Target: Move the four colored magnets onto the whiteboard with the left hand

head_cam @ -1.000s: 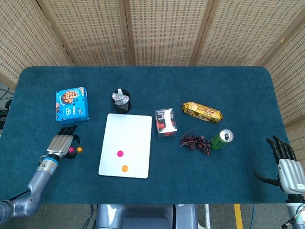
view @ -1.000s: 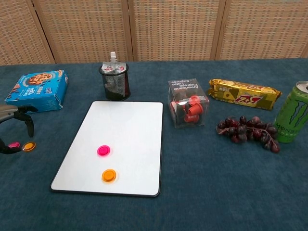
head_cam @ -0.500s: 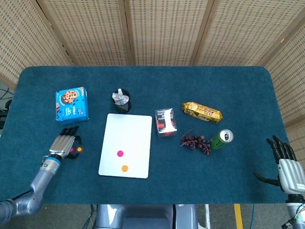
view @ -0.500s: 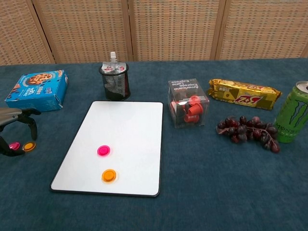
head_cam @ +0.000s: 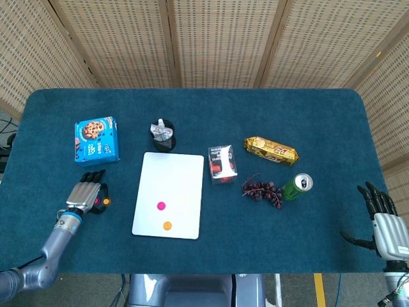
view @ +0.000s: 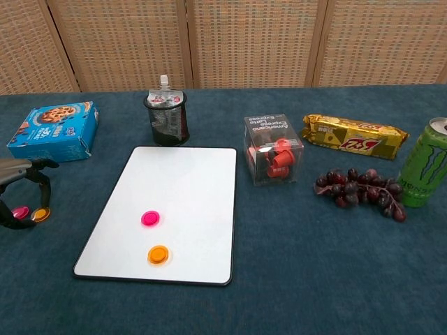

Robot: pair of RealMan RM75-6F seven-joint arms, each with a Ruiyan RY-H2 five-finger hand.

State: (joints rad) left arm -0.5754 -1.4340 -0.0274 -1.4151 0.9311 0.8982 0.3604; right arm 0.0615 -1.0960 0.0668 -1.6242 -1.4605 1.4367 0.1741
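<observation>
The whiteboard (head_cam: 169, 185) (view: 174, 195) lies flat on the blue cloth. A pink magnet (head_cam: 161, 205) (view: 149, 218) and an orange magnet (head_cam: 167, 225) (view: 158, 254) sit on its near half. Left of the board, a second pink magnet (head_cam: 97, 202) (view: 21, 211) and a second orange magnet (head_cam: 107, 201) (view: 40, 214) lie side by side on the cloth. My left hand (head_cam: 84, 194) (view: 19, 187) arches over that pair, thumb and fingers coming down on either side, both magnets still on the cloth. My right hand (head_cam: 385, 220) rests at the table's right edge with fingers spread, holding nothing.
A blue cookie box (head_cam: 96, 139) (view: 54, 130) lies behind the left hand. A black mesh cup (view: 167, 117) stands at the board's far edge. To the right are a clear box of red capsules (view: 274, 149), a gold snack pack (view: 353, 135), grapes (view: 357, 187) and a green can (view: 424, 172).
My left hand has eased down and slightly right, its fingers drawing in closer around the pink and orange magnets on the cloth. The right hand has not moved.
</observation>
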